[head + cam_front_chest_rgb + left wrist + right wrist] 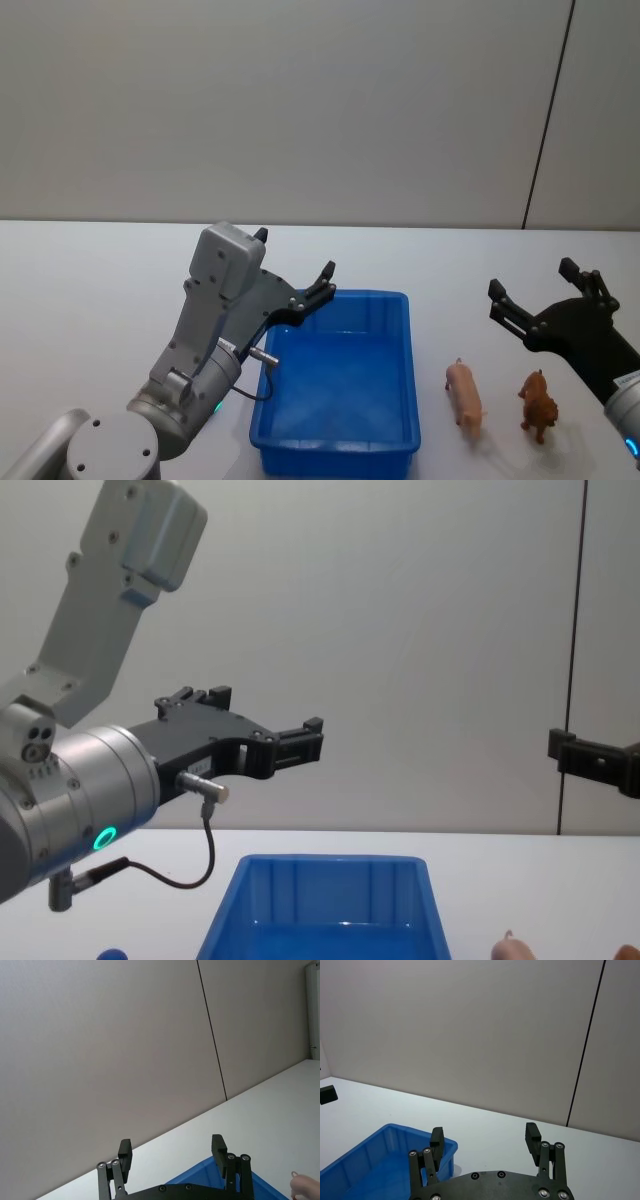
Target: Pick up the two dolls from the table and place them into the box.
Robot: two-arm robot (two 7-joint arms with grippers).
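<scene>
White bench (pixel 80 300), blue bin (pixel 412 380) at centre. Left end effector (pixel 296 252) spread open above the bin's far-left corner; right end effector (pixel 531 277) likewise released, beyond the dolls. Pink pig doll (pixel 465 395) just right of the bin, brown lion doll (pixel 538 403) beside it. Chest view catches their tops alone.

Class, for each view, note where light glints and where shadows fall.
Head view: pale sheen on the floor of the box; pink doll and brown doll cast faint, short shadows on the table. Chest view: thin bright glint along the box's far inner wall.
</scene>
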